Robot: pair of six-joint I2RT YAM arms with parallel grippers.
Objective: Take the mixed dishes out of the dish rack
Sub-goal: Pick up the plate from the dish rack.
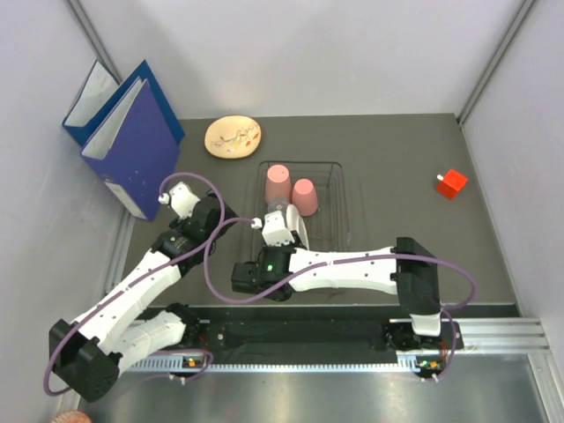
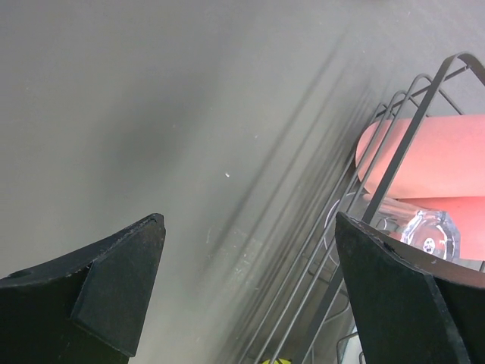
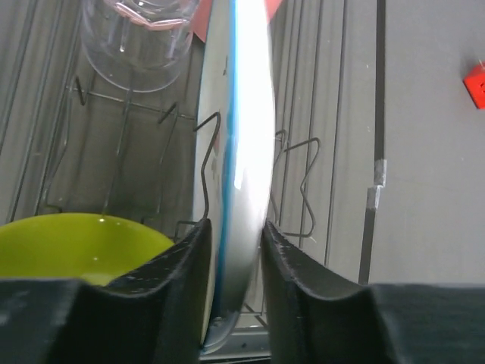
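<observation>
Your dark grey counter [image 1: 397, 167] is boxed in by pale walls [image 1: 308, 53], with a blue binder [image 1: 132, 141] standing at upper left. The wire rack [image 1: 328, 225] sits mid-frame with two pink cups [image 1: 278, 183] inside, and a tan plate [image 1: 233, 137] lies on the counter above it. Your right fingers [image 3: 189, 258] pinch the upright white plate [image 3: 250, 152] in the rack. Your left fingers [image 2: 129, 280] are spread wide and empty over the counter beside it.

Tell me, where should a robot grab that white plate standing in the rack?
By its upper rim, coming from above. The white plate stands on edge between the wire prongs of the dish rack, so only its thin rim is free. One finger goes on each face, as the right gripper has it now.
</observation>
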